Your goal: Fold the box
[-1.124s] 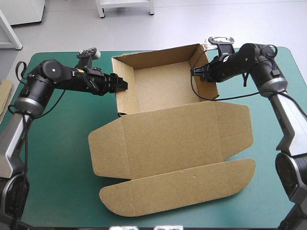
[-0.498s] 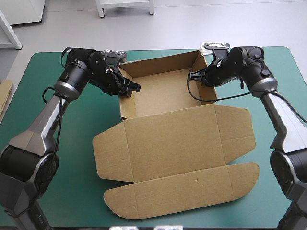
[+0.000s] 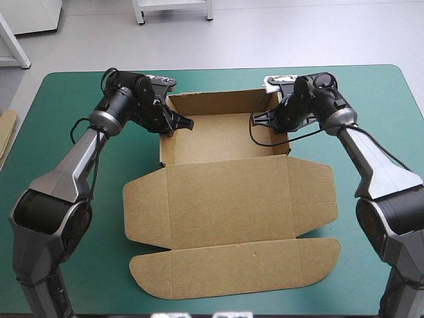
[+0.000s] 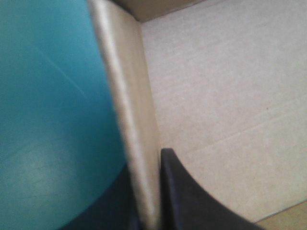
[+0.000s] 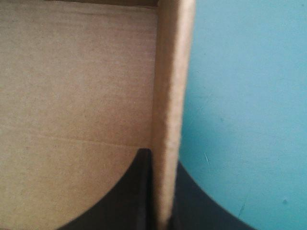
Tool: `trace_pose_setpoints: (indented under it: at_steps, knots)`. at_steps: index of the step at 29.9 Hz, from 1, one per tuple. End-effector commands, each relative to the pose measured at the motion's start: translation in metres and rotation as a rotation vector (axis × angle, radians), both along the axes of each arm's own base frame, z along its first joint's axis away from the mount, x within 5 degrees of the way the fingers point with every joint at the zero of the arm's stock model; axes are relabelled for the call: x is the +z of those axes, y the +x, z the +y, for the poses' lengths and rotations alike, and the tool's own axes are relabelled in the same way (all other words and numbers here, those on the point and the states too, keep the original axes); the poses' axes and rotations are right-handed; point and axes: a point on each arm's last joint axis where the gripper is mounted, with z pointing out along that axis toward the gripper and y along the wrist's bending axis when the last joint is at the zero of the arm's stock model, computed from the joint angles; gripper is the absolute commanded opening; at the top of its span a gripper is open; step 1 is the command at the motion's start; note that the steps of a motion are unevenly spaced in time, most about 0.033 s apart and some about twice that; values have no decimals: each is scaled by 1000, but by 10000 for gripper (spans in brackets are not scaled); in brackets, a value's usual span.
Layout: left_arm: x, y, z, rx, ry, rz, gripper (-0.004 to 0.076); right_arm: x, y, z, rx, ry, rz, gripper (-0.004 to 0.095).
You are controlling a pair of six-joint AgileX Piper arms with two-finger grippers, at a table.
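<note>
No legible txt, labels, brand marks, nos. or signs in any view. Brown cardboard box (image 3: 232, 199): plain board inside & out, nothing printed that can be read. Teal-green desk cover (image 3: 377, 86): plain too.

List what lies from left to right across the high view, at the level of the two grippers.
edge of more board → teal-green cover → left gripper → box, its open floor → right gripper → teal-green cover again
</note>
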Motion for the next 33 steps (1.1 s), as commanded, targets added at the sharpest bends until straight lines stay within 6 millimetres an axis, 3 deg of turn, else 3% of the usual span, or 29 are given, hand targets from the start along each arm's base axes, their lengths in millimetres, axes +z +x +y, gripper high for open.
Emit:
trace_pose_setpoints:
  at_steps: [1,13,27,30,33]
  knots:
    - [28,-6,-13,-63,-115,-103,-9,32,-7,10,37,77,-110,5]
    - [-5,11,-16,-59,-61,-47,-9,-4,8,14,39,29,-20,5]
    - [-20,19,-20,-54,-66,-35,-8,-6,9,12,50,-8,-23,14]
    - [-18,20,-20,-55,-63,-44,0,-5,9,10,51,-30,-30,71]
    - [-11,20,-20,-56,-76,-60,97,1,7,9,51,-28,-41,206]
